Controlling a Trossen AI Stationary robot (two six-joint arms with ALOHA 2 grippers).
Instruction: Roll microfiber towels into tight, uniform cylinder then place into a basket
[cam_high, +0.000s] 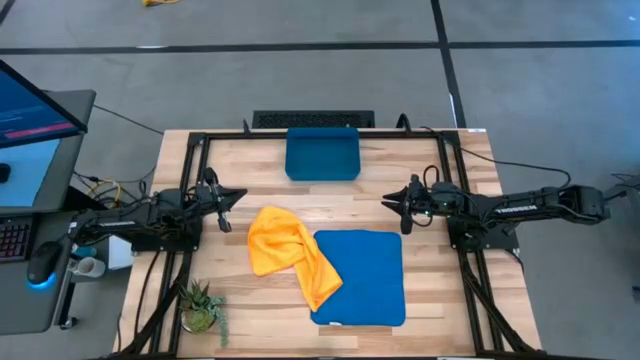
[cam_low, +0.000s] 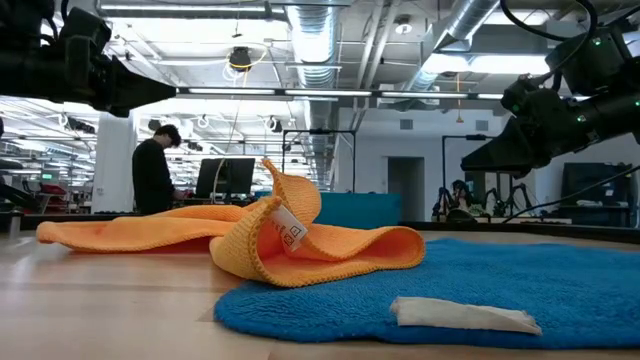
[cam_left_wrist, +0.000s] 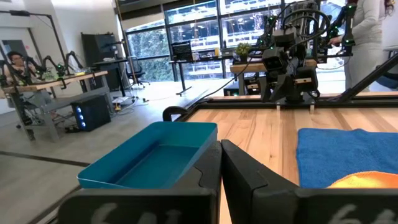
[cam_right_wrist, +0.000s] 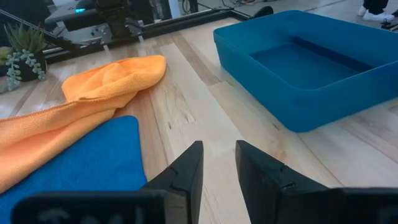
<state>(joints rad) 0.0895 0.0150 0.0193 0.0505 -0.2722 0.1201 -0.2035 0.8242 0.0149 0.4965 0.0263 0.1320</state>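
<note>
Since both microfiber towels are soft, light cloth with a napped face, they will sag, fold and drag on the wood instead of sliding as one piece, so I judge an edge or corner the place to pinch, not the middle. Nearest the front edge of the tabletop (cam_high: 240, 165) lies the blue towel (cam_high: 362, 278), spread flat with its white label (cam_low: 465, 315) at the near hem; that straight hem looks the likeliest start for a tight roll. Draped over its left corner is the orange towel (cam_high: 285, 252), crumpled and folded over itself, needing to be flattened first. Neither cloth is touched. Farther back, the left gripper (cam_high: 232, 198) hangs above bare wood, near the orange towel's upper edge, its fingers (cam_left_wrist: 249, 180) pressed together and empty. Opposite it, the right gripper (cam_high: 391, 200) hovers just beyond the blue towel's far right corner, fingers (cam_right_wrist: 186, 168) parted by a narrow gap with nothing between them. Farthest off, the dark blue basket (cam_high: 322, 172) sits empty at the back, between the two grippers.
</note>
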